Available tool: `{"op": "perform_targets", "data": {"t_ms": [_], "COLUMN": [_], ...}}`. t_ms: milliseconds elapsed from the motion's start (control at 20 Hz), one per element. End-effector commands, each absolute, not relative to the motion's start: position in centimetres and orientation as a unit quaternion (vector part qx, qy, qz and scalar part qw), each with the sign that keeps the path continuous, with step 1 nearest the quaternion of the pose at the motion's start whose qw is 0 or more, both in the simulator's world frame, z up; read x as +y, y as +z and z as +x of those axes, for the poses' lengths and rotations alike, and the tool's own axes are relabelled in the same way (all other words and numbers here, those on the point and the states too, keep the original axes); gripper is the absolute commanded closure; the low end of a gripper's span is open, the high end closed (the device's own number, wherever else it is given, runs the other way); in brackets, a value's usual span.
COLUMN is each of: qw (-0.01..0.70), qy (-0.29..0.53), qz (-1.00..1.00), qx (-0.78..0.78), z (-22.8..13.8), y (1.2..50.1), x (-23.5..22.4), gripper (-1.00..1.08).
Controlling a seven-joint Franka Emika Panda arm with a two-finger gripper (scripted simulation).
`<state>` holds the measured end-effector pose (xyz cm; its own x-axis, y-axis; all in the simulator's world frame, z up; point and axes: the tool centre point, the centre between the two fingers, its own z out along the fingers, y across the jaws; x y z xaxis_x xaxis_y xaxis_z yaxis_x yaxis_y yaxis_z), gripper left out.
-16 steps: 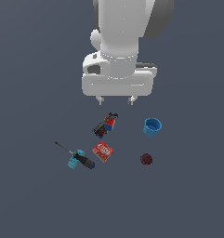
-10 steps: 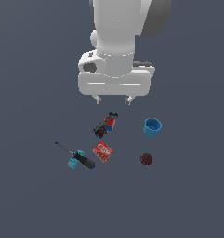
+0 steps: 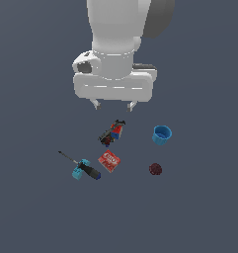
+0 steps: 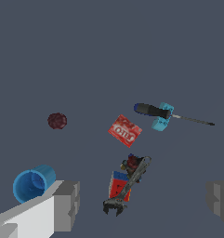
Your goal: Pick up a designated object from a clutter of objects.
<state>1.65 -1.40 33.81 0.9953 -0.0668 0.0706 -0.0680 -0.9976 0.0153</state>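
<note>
Designated object [image 4: 128, 185], below the released tool [image 3: 113, 105], looks light, rigid and knobbly, resting against the cube [image 4: 119, 185]; pinch across its slim black shaft.

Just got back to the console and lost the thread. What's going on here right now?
The Panda arm's tool hangs open above a small scatter of items, holding nothing. Almost directly below it lies the dark elongated object, resting against a red-and-blue cube. Around them sit a blue cup, a dark red ball, a flat red box and a screwdriver across a light blue block. Nothing has been grasped yet.
</note>
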Motion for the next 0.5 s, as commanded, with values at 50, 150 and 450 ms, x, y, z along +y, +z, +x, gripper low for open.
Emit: {"op": "perform_targets", "data": {"t_ms": [50, 150, 450], "qw": [0.008, 0.007, 0.003], "qy": [0.034, 0.033, 0.027], "qz": [0.999, 0.998, 0.996], "qx": [-0.041, -0.049, -0.082], "z": [1.6, 1.6, 1.1], "y": [32.9, 32.0, 28.0], "x": [-1.6, -1.7, -2.4], "gripper": [-0.92, -0.92, -0.92]}}
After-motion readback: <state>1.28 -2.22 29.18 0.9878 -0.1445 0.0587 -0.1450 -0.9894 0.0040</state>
